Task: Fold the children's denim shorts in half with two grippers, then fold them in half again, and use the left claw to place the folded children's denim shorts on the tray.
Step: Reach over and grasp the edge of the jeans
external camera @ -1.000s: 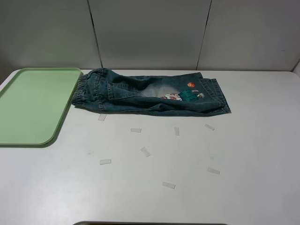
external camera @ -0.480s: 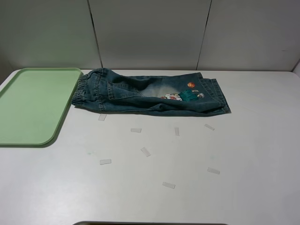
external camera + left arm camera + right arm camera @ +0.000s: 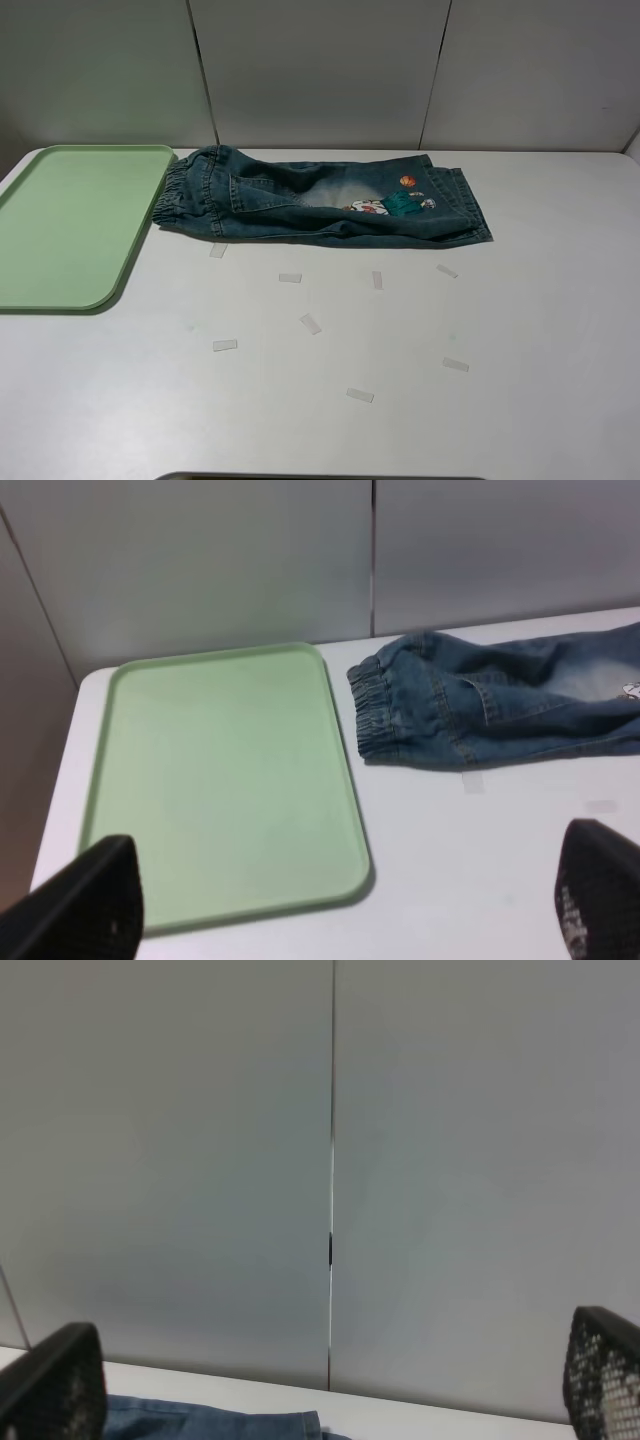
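Here, left end effector (image 3: 345, 895) and right end effector (image 3: 330, 1375) gape empty; shorts (image 3: 300, 205) beside tray (image 3: 70, 220).

Children's denim shorts (image 3: 320, 205), washed blue with small cartoon patches, lie flat, folded leg over leg, across the upper middle of the frame. The waistband points left, just short of the pale green tray (image 3: 60, 225) at left. The left claw (image 3: 340, 895) and right claw (image 3: 328, 1378) hang spread wide.
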